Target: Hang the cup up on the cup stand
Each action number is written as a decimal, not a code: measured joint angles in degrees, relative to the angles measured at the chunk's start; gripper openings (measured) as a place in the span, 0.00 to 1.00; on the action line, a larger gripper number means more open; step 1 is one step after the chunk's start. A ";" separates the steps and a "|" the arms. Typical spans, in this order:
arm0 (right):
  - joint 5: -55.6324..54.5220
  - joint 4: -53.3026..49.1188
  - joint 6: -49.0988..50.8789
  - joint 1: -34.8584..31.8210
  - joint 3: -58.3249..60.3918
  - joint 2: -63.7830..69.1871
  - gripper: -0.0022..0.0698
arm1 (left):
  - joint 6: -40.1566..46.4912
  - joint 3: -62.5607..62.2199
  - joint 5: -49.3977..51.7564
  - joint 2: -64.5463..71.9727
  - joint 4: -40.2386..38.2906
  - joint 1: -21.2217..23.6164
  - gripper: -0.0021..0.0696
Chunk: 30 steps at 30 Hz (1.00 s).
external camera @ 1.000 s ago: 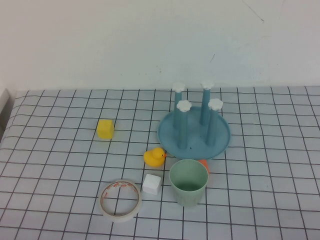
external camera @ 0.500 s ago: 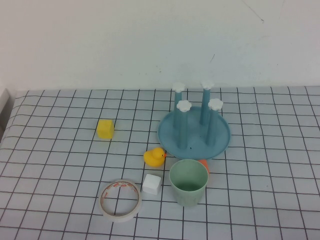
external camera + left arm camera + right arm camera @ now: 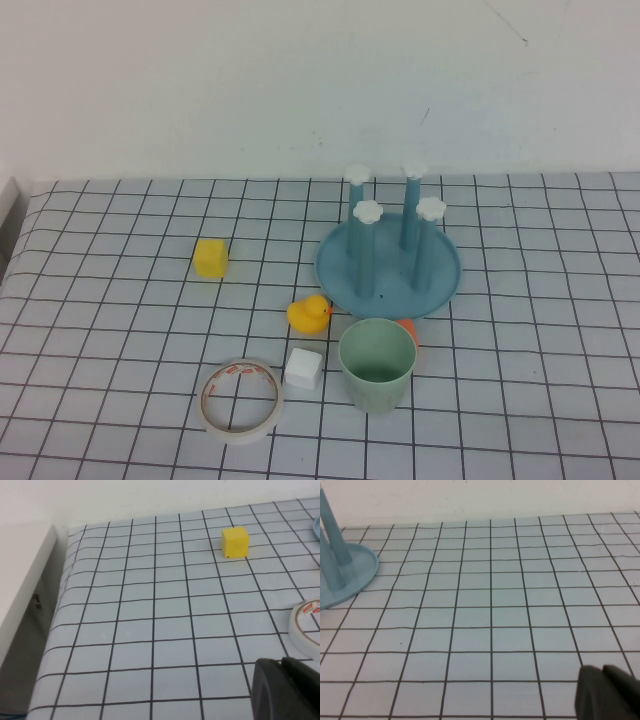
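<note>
The pale green cup (image 3: 377, 364) stands upright, mouth up, on the checked cloth just in front of the cup stand (image 3: 388, 262). The stand is a round blue dish with several upright blue posts, each topped by a white flower cap; its rim also shows in the right wrist view (image 3: 350, 577). Neither arm appears in the high view. My left gripper (image 3: 281, 680) hangs well above the cloth near the tape roll, jaws shut and holding nothing. Beside the stand, over bare cloth, my right gripper (image 3: 603, 687) is shut and holds nothing too.
A yellow cube (image 3: 210, 257) (image 3: 235, 542) lies at the left. A yellow duck (image 3: 308, 314), a white cube (image 3: 303, 368) and a tape roll (image 3: 240, 399) (image 3: 307, 625) sit left of the cup. Something orange (image 3: 406, 329) peeks out behind the cup. The cloth's left edge (image 3: 55, 625) drops off.
</note>
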 joint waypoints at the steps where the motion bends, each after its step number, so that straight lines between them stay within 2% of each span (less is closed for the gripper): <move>1: 0.00 0.10 0.00 0.00 0.00 0.00 0.03 | 0.00 0.00 0.00 0.00 -0.56 0.00 0.03; 6: 0.00 0.10 0.00 0.00 0.00 0.00 0.03 | -0.09 0.00 -0.77 0.00 -7.20 0.00 0.03; 15: 0.13 -2.62 0.00 0.00 0.00 0.00 0.03 | -1.28 0.00 -2.88 0.00 -41.98 0.00 0.03; 18: 0.13 -1.51 0.72 0.00 0.00 0.00 0.03 | -1.28 0.00 -3.44 0.00 -46.55 0.00 0.03; 22: 0.03 8.26 2.73 0.00 0.00 0.00 0.03 | -1.28 0.00 -6.27 0.00 -48.28 0.00 0.03; 28: 0.43 32.30 6.17 0.00 0.11 0.00 0.03 | -0.97 0.00 -11.88 0.00 -52.61 0.00 0.03; 30: 0.65 40.65 6.28 0.00 0.19 0.00 0.03 | 4.46 0.00 -11.08 0.00 -52.20 0.00 0.03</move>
